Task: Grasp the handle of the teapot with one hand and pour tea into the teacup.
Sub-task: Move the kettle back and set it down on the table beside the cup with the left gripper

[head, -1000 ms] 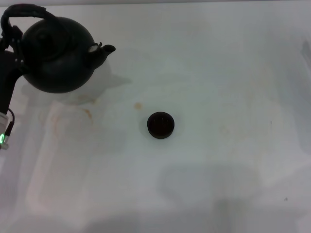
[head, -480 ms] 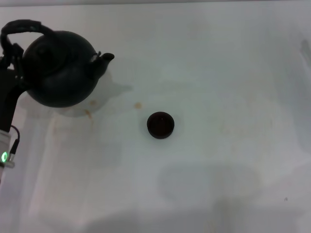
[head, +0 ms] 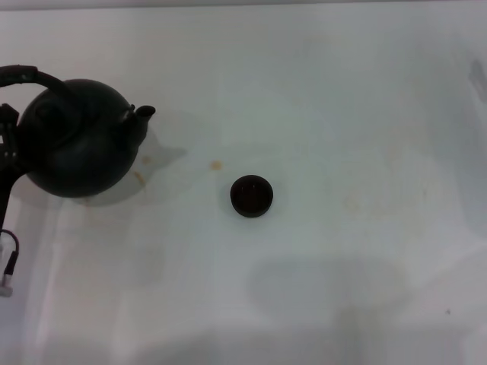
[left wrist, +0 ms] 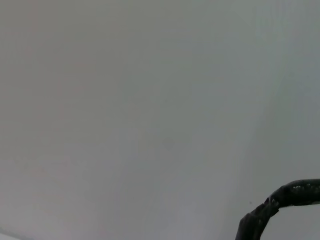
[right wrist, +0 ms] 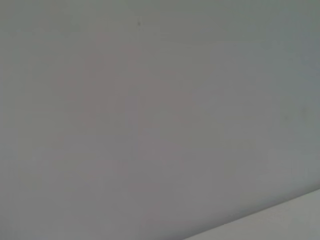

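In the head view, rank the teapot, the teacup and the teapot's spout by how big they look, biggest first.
1. The teapot, by far the largest, held at its handle by the left gripper.
2. The teacup, much smaller.
3. The spout, smallest, though it sits nearer the camera than the cup.

The teapot [head: 74, 144] at the left of the frame is matte black all over, and so is its handle [head: 30, 76]. The teacup [head: 252, 195] near the centre is dark brown-black. The table [head: 342, 114] is plain white, with faint brownish stains [head: 216, 164].
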Available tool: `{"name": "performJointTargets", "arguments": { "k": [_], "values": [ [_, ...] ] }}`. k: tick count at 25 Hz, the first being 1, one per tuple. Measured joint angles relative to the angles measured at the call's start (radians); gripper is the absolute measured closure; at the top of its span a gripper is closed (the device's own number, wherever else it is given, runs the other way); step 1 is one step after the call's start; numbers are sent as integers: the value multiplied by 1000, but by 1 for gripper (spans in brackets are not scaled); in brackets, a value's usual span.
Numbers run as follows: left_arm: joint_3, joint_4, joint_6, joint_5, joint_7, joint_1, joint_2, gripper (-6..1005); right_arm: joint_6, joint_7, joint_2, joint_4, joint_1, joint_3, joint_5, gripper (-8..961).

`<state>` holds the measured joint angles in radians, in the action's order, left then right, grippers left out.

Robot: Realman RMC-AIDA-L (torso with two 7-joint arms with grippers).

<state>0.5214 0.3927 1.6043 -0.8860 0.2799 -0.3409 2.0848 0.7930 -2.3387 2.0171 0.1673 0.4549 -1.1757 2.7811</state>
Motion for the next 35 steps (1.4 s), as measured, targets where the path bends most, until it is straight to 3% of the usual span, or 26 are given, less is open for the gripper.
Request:
{"name": "performJointTargets", "arguments": {
  "k": [35],
  "values": [
    [-2,-13,-112,-29,-9,6,-2,874,-3,-8,-3,-3,-4,7,0,129]
  ]
}}
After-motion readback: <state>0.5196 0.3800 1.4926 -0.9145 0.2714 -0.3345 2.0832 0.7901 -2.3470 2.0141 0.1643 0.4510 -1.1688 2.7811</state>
